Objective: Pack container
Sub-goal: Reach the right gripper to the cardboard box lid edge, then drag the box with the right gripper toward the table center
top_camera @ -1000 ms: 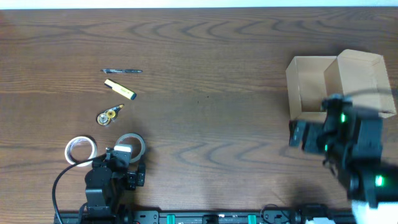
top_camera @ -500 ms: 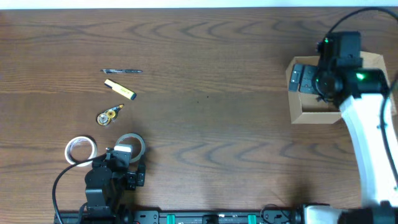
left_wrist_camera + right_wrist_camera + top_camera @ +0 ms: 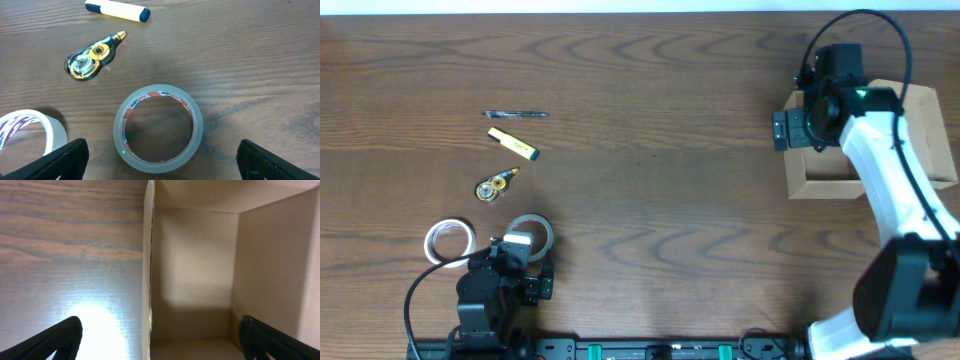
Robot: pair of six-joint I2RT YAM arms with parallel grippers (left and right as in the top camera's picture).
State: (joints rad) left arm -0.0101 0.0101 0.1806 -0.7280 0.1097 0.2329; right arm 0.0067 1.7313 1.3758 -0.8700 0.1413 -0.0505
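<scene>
Dark wooden tabletop: one rectangular tan cardboard box at right, the wide-open right hand straddling its left wall. At near left, two rolls, a white tape roll and a clear tape roll, lie by the wide-open left hand.

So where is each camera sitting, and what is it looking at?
Overhead: fixed above the brown wooden table, facing straight down; left arm and right arm show.
Left wrist: on the left arm, facing down at a clear round tape roll; left gripper fingers fill the bottom corners.
Right wrist: on the right arm, facing down onto the tan cardboard box wall; right gripper fingers sit either side.
Shared: overhead and left wrist both show the tape roll and yellow highlighter.
</scene>
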